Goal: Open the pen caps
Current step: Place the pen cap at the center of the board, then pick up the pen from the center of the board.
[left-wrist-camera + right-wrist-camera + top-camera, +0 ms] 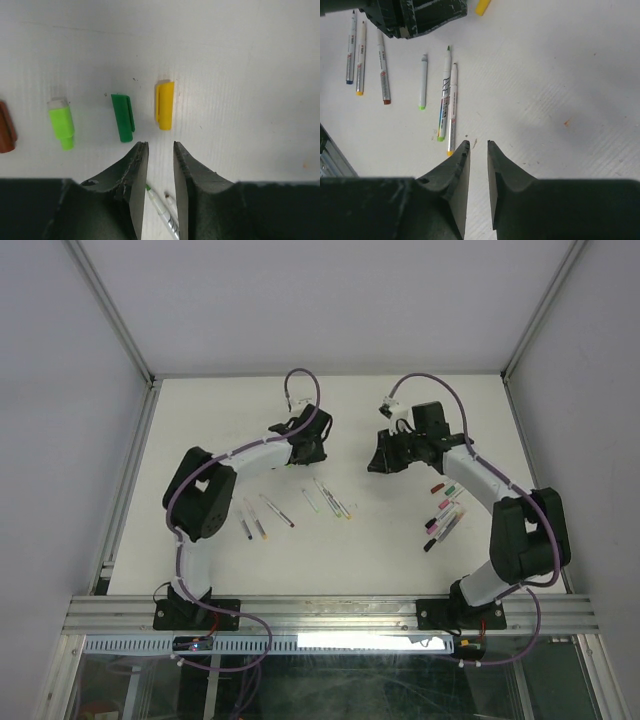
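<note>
Pen caps (164, 105) lie loose just beyond the left gripper (161, 150) (yellow nearest), whose jaws stand slightly apart, empty. The right gripper (478, 147), likewise barely parted and empty, should clamp a capped pen (443, 508) squarely by its barrel so the cap pulls straight off.

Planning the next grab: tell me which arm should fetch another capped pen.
Right. The capped pens lie beside the right arm, and the right fingers are empty. The left fingers hang over loose caps, farther off.
</note>
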You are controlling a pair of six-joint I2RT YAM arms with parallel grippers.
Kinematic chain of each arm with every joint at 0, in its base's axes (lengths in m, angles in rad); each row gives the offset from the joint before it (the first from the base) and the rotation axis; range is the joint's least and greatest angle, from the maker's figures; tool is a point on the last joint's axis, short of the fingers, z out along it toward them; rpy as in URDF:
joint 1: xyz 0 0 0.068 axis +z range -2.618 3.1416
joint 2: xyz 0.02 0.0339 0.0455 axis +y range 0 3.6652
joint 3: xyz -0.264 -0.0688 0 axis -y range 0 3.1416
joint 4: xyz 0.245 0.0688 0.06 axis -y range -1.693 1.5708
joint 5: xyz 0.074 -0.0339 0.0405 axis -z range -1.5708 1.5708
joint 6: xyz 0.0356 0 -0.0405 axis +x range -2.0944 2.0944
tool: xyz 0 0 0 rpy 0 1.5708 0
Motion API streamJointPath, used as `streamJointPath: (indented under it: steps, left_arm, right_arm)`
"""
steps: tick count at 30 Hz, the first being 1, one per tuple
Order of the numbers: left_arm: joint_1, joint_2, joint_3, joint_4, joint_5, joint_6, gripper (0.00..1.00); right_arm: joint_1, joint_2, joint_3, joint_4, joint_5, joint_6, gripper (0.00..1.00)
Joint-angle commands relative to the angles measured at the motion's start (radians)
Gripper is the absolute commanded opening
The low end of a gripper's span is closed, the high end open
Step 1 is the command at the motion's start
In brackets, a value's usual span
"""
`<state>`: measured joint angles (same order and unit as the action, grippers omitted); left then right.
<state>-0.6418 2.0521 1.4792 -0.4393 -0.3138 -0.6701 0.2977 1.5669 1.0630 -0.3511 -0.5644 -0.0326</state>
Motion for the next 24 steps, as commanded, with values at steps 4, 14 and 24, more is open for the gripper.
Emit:
streamJointPath:
  steps: [4, 14, 24]
  left_arm:
    - [-0.017, -0.357, -0.106, 0.033, 0.039, 0.088, 0.3]
    - [-0.016, -0.913, -0.486, 0.217, 0.239, 0.223, 0.68]
    - [-0.015, -1.221, -0.656, 0.24, 0.33, 0.242, 0.87]
  right_arm:
    - [-0.043, -0.151, -0.003, -0.047, -0.191, -0.179, 0.23]
    - [-0.189, -0.377, -0.056, -0.058, -0.4, -0.302, 0.25]
    - [-0.283, -0.528, -0.138, 0.015, -0.546, -0.366, 0.4]
